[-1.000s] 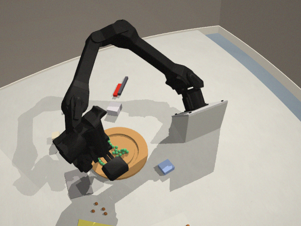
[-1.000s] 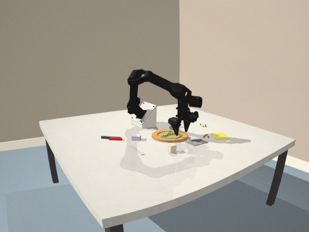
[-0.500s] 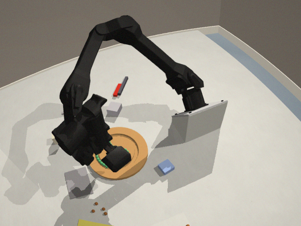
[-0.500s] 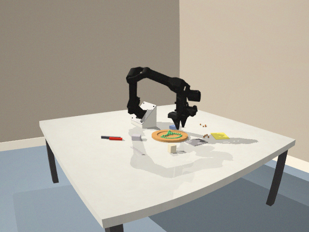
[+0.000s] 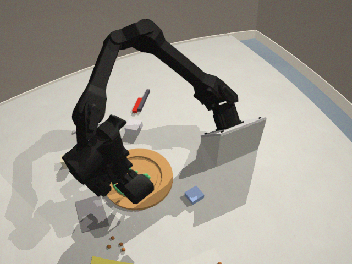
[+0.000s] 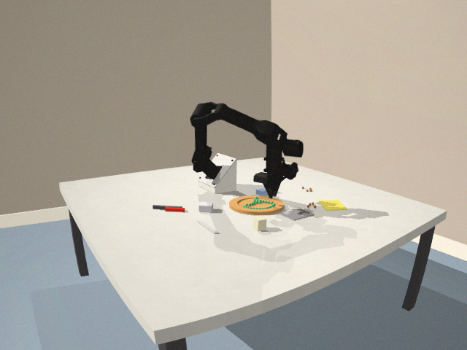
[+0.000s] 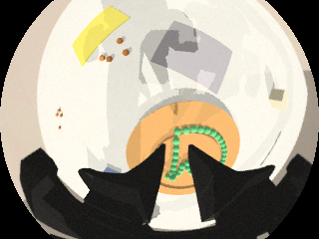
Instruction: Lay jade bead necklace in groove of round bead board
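The round orange bead board lies flat with a ring groove. The green jade necklace lies on it. In the wrist view it curves around the far and right side, a straighter strand runs down the left, and beads bunch near the near end. My gripper points down low over the board, its fingers partly open; the straight strand shows between them, not visibly pinched. In the top view the hand hides the fingertips and part of the necklace.
A grey square lies beside the board. A blue block, a white block and a cream block stand around it. Brown beads and a yellow sheet lie farther off. Red and dark bars lie together.
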Motion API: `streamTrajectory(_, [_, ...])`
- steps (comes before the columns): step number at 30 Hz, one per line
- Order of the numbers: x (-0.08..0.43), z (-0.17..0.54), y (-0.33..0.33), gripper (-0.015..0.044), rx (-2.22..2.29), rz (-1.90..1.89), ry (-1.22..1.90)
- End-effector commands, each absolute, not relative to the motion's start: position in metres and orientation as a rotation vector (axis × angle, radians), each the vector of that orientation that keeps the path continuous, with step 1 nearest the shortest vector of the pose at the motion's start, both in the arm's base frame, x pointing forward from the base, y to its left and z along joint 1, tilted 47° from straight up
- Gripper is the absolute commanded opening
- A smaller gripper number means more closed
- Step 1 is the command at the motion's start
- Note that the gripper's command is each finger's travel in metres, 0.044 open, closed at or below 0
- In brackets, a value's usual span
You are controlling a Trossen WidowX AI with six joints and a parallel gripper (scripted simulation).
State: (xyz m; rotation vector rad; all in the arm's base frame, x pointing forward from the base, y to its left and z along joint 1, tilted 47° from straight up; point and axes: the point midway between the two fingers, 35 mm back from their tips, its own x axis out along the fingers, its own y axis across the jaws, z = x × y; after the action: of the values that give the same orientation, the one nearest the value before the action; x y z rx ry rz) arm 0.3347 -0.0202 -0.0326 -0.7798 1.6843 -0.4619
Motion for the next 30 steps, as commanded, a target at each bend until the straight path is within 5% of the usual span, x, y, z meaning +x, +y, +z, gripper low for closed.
streamTrajectory(1, [0.333,-0.038,-0.027,0.012,-0.789,-0.463,1.69])
streamTrajectory(14, [0.33,-0.048,-0.038,0.012,-0.791,-0.463,1.695])
streamTrajectory(19, [0.33,-0.046,-0.036,0.0,-0.781,-0.463,1.693])
streamTrajectory(30, [0.33,-0.046,-0.036,0.0,-0.781,-0.463,1.693])
